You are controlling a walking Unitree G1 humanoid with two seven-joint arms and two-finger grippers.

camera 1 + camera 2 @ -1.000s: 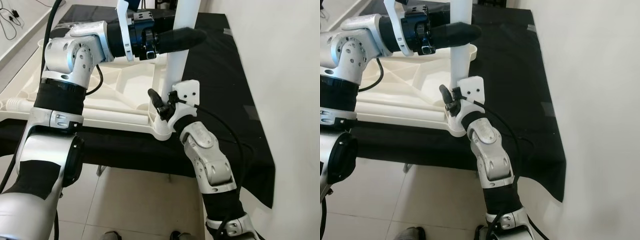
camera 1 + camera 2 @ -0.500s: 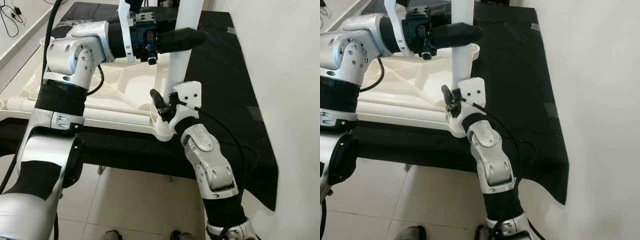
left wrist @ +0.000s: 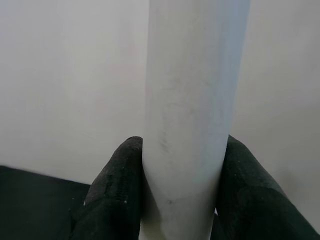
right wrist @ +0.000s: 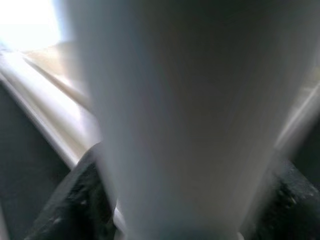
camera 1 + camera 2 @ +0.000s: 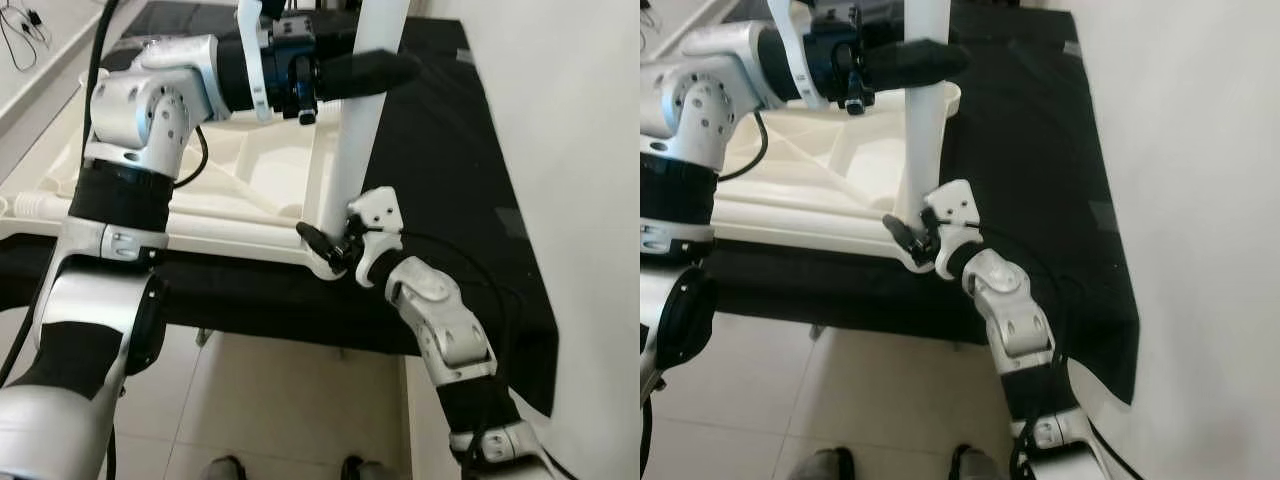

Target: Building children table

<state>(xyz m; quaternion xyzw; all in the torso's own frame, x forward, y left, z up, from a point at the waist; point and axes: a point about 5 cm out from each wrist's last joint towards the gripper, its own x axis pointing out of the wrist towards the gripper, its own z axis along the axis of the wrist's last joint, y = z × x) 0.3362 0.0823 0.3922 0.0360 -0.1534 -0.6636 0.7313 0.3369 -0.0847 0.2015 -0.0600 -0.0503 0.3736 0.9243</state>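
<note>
The left gripper [image 5: 385, 70] is clamped around the upper part of a white table leg [image 5: 355, 150], one black finger [image 3: 112, 192] pressed against each side of the tube. The right gripper [image 5: 330, 245] sits low, at the foot of the same leg; its dark fingers [image 4: 80, 200] flank the tube at both sides and appear closed against it, though that view is blurred.

The table leg stands close to upright, leaning slightly, with its lower end at the near right corner of the upturned white tabletop [image 5: 240, 170]. That tabletop lies underside up, its moulded ribs showing, on a bench covered with a black cloth [image 5: 440, 150]. A second white tube lies along the near left edge of the tabletop. A pale wall runs along the right, and tiled floor shows near the robot.

The step in hand looks like seating this leg into the corner socket. Whether the foot is already fully home cannot be told, since the right gripper hides the joint. The next move probably calls for both grippers to hold the tube square to the tabletop and press or twist it down evenly; any tilt could jam it in the socket.
</note>
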